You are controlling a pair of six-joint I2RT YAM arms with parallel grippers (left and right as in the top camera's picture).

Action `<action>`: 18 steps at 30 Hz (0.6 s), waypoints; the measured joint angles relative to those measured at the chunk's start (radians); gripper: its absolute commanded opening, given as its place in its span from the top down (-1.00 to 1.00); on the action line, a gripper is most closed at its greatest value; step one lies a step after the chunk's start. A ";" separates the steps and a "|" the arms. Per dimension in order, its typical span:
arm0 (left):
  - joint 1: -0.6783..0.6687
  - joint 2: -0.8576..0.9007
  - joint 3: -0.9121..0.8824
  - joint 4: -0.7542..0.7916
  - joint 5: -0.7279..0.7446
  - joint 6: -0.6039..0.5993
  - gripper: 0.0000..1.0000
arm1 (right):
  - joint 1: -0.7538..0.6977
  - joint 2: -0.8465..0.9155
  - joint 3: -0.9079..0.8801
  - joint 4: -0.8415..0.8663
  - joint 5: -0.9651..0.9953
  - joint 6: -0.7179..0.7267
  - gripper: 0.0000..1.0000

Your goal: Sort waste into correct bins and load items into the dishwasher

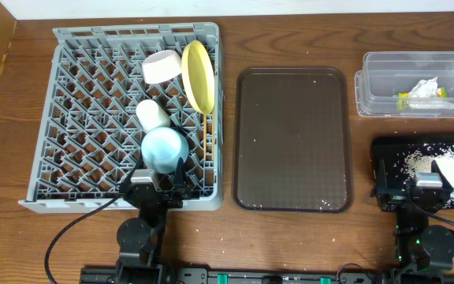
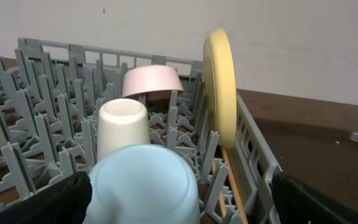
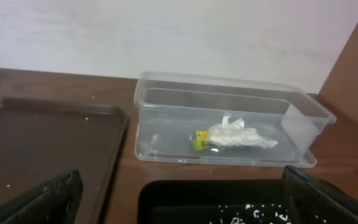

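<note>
Grey dish rack [image 1: 77, 118]: white bowl [image 1: 161, 66], cup [image 1: 152, 114], light-blue cup [image 1: 164, 150] look mouth-down, likely for draining. Yellow plate [image 1: 198, 75] upright, held by pegs. Left gripper [image 1: 161, 183] spread beside light-blue cup, pinching nothing. Brown tray [image 1: 290, 142]: few stray crumbs. Clear tub [image 1: 416, 57] holds tissue [image 1: 426, 88], wrapper [image 1: 404, 100]. Black tub [image 1: 392, 150] holds rice crumbs [image 1: 420, 163]. Right gripper [image 1: 428, 183] spread, empty, at its near edge.

- The left arm [image 1: 136, 233] rises from the near table edge, left of the dark-brown tray [image 1: 247, 142], and reaches straight away from its base.
- The left gripper [image 1: 161, 177] has its jaws spread wide, with its black fingers [image 2: 48, 202] far apart.
- The right arm [image 1: 428, 241] stands right of the tray, beyond its near corner.
- The right gripper [image 1: 418, 185] also gapes fully, level and facing away.
</note>
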 measured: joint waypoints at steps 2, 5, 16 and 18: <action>0.000 0.000 0.000 0.000 0.000 0.000 -0.87 | 0.000 0.000 0.000 0.000 0.000 0.000 -0.99; 0.000 0.000 0.000 0.000 0.000 0.000 -0.87 | 0.000 0.000 0.000 0.000 0.000 0.000 -0.99; 0.000 0.000 0.000 0.000 0.000 0.000 -0.87 | 0.000 0.000 0.000 0.000 0.000 0.000 -0.99; 0.000 0.000 0.000 0.000 0.000 0.000 -0.87 | 0.000 0.000 0.000 0.000 0.000 0.000 -0.99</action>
